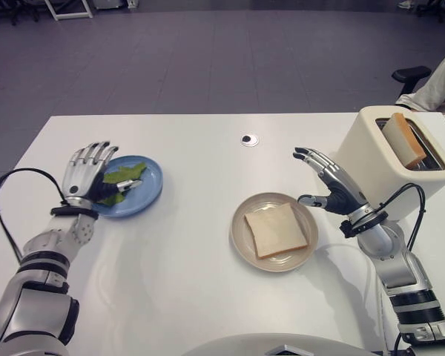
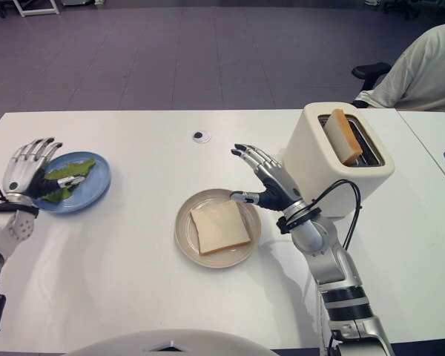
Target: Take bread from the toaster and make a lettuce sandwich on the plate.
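Fingers (image 1: 96,153) of the left hand (image 1: 85,179) are stretched out and uncurled, and they grasp nothing. The hand sits over the left rim of the blue plate (image 1: 154,187), and its thumb hovers above the lettuce (image 1: 127,175). It is probably placed there to gather the leaf. Fingers (image 1: 313,157) of the right hand (image 1: 334,190) are also spread and empty. That hand stands above the table (image 1: 193,282) between the beige plate (image 1: 239,213) and the toaster (image 1: 374,167), near both.

1 slice of bread (image 1: 274,230) lies flat in the middle of the beige plate as the base of the sandwich. A 2nd slice (image 1: 404,139) stands tilted in the toaster slot, its upper part raised clear of the casing and so easy to pinch.

The layout suggests 1 job per side: lettuce for the left hand, toast for the right. Judged from this, the task is roughly 1/3 done, with the leaf and the top slice not yet added.
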